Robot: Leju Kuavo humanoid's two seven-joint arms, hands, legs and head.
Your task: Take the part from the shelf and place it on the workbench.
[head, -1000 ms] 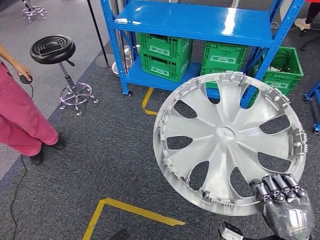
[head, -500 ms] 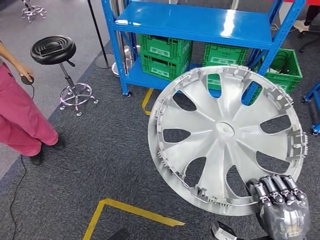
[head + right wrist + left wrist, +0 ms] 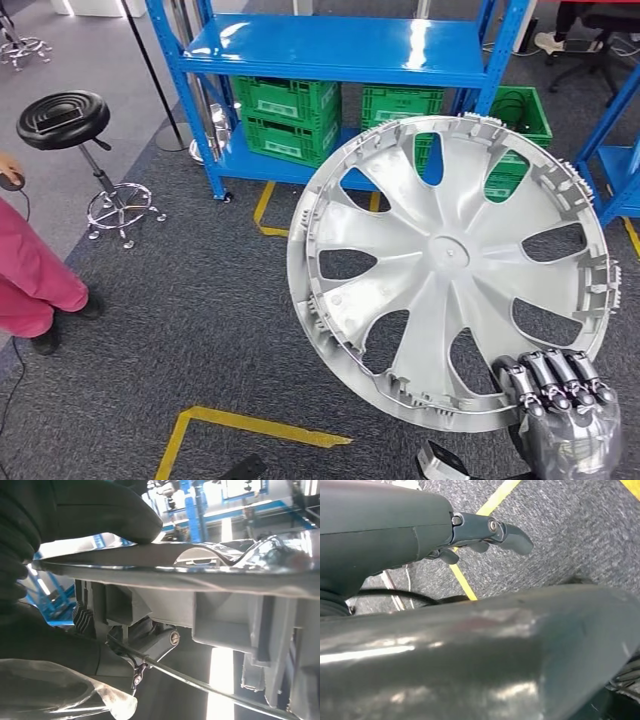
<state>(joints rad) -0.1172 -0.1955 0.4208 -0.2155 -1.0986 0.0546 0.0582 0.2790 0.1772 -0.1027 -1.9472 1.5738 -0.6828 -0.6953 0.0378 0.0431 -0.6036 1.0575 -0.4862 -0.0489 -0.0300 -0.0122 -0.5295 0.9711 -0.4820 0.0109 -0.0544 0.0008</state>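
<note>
Your right hand (image 3: 570,420) is clamped on the lower rim of the hubcap (image 3: 449,265), fingers (image 3: 555,378) curled over the edge near the bottom of the head view. In the right wrist view the thumb (image 3: 105,510) presses on one face of the rim and the darker fingers sit under it, so the pinch looks firm.

Work down by size from there. The shelf (image 3: 332,50), blue and wide, stands well beyond the hubcap with green crates (image 3: 287,115) on its lower level. The hubcap is clear of it, held in the air over the grey carpet (image 3: 189,300), tilted with its ribbed inner side towards you. So I judge the first half done: the part is off the shelf and in hand. What is left is the carry and the set-down, and no workbench is in sight, so you probably have to turn or walk to find it.

A person in pink trousers (image 3: 30,280) stands at the left edge, beside a black stool (image 3: 64,118). Yellow floor tape (image 3: 249,425) runs near your feet.

Your left hand (image 3: 486,530) hangs over the carpet, fingers loosely extended and holding nothing.
</note>
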